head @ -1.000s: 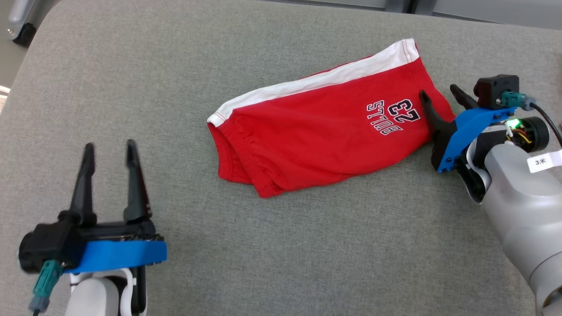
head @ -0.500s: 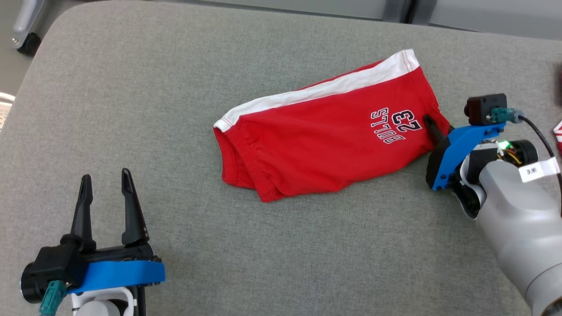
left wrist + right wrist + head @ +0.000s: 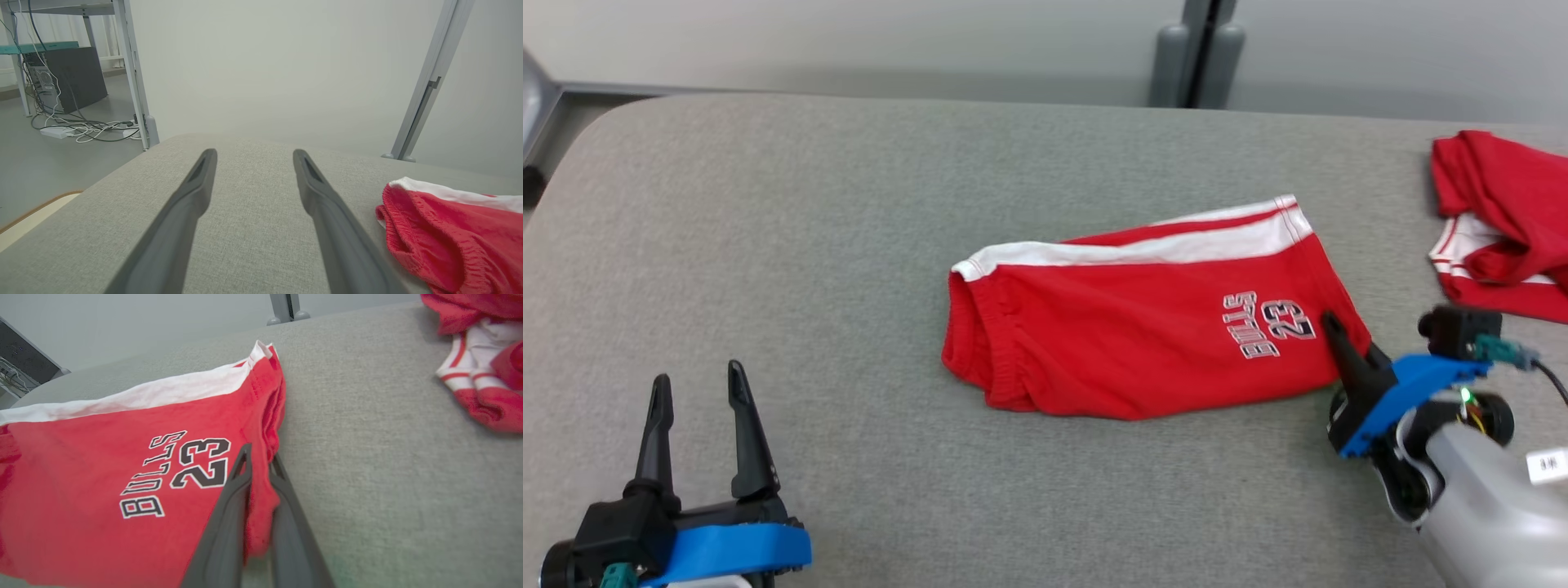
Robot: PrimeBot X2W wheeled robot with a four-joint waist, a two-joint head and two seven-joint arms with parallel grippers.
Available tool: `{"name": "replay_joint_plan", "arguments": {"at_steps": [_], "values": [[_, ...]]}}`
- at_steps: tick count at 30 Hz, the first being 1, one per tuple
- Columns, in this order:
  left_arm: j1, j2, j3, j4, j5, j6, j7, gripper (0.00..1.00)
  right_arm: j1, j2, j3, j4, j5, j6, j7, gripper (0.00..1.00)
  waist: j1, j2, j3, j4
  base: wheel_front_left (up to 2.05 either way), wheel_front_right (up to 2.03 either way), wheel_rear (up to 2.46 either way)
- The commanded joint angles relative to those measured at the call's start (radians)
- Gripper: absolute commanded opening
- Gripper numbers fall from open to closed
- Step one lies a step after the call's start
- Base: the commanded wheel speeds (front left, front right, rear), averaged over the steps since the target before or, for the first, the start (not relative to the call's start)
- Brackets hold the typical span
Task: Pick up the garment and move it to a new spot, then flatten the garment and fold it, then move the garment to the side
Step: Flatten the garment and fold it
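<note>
My right gripper (image 3: 261, 453) was clenched on the leg-hem end of the red shorts (image 3: 1127, 343), just beside the BULLS 23 print (image 3: 1270, 325). In the right wrist view a roll of red fabric was pinched between the two fingers, one finger above the cloth and one below. The shorts lay in the middle of the grey counter (image 3: 809, 204), doubled over lengthwise with the white stripe along the far edge and the waistband end pointing toward my left. My left gripper (image 3: 698, 373) was released, jaws wide, low over the counter and well apart from the waistband.

I judged the folding unfinished and another fold, bringing the hem end inward over the shorts, to be the step in hand. With only one end held, the care lay in keeping the fold. A high lift would likely let the layers hang apart, so a low carry seemed the better choice. I could not tell whether my pinch took in every layer; if it held only the top ones, the lower might stay behind. A second red garment (image 3: 1503, 220) lay crumpled near the right edge, so the shorts would later need a spot clear of it.
</note>
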Motion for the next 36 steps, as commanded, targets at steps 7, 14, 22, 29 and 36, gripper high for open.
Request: {"name": "replay_joint_plan", "arguments": {"at_steps": [7,14,22,29,36], "values": [[0.032,-0.001,0.024,-0.009,0.014,-0.007,-0.003,1.00,0.125,-0.046,-0.049,-0.062,0.045,0.000,-0.014,0.00,0.0001,0.0001,-0.033,-0.069,0.00,0.00,0.00],[0.022,-0.001,0.036,-0.002,0.019,-0.008,-0.003,1.00,0.112,-0.029,-0.089,-0.115,0.017,0.000,-0.015,0.00,0.0001,0.0001,-0.031,-0.081,0.00,0.00,0.00],[0.035,-0.001,0.034,0.005,0.011,-0.006,-0.003,1.00,0.098,0.027,-0.109,-0.278,-0.061,0.000,-0.016,0.00,0.0001,0.0001,-0.057,-0.060,0.00,0.00,0.00],[0.031,-0.001,0.026,0.008,0.001,-0.005,-0.003,1.00,0.070,0.117,-0.059,-0.376,-0.130,0.000,0.001,0.00,0.0001,0.0001,-0.049,-0.033,0.00,0.00,0.00],[0.010,-0.001,0.006,0.008,-0.006,-0.001,-0.003,1.00,0.078,0.205,0.001,-0.381,-0.167,0.000,0.041,0.00,0.0001,0.0001,-0.029,0.004,0.00,0.00,0.00]]}}
